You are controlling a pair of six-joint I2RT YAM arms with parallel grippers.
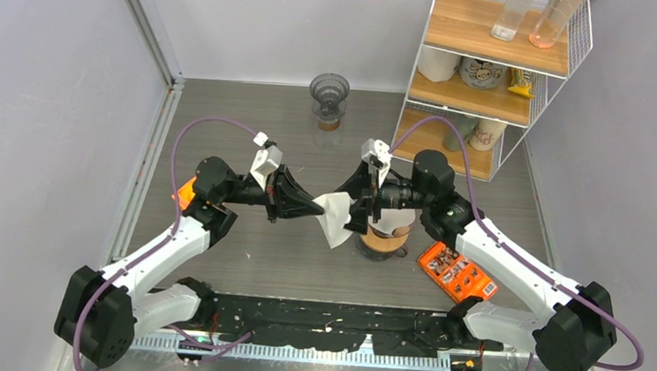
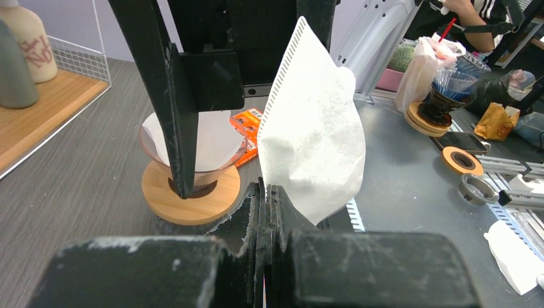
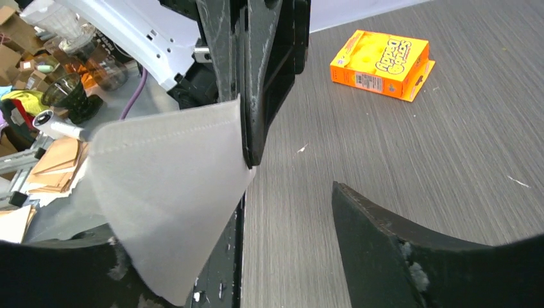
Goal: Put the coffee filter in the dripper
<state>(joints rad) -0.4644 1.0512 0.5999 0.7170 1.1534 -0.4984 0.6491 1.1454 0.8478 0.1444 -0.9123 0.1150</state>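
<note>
On the grey wood-grain table [image 1: 283,266], an orange box [image 1: 457,273] is lying near the dripper [image 1: 384,241], which is sitting largely hidden beneath the right gripper [image 1: 359,207]. Beside it, the left gripper [image 1: 317,207] is clamping the coffee filter [image 1: 336,218] in mid-air, the right gripper standing open alongside; a wire shelf [image 1: 493,74] is filling the far right corner.

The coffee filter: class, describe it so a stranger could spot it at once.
Find the middle of the grey table, where the dripper stands on its round wooden base. Close by, the coffee filter is the flat white paper cone pinched in the left gripper, the only loose thing held off the table.
</note>
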